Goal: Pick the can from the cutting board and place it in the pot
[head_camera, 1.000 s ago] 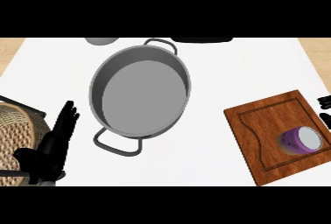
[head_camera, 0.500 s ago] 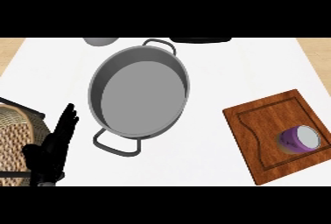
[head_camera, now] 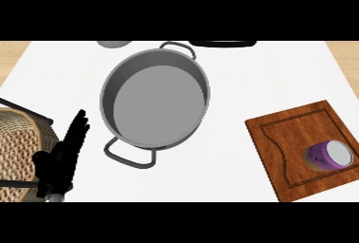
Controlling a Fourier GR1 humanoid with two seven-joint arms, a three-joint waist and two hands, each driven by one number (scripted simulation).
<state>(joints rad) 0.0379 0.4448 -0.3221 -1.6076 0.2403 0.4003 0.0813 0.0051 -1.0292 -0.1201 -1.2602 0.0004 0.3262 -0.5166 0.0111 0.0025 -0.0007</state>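
Observation:
A purple can with a pale lid lies on the wooden cutting board at the right of the counter. The grey two-handled pot stands empty in the middle, left of the board. My left hand shows at the lower left, fingers straight and pointing up, just left of the pot's near handle and touching nothing. My right hand shows nowhere in the head view.
A woven basket sits at the far left edge, right beside my left hand. A dark flat object and a grey round object peek in at the top edge behind the pot.
My left hand has slipped a little lower and to the left. The can, board and pot have not moved.

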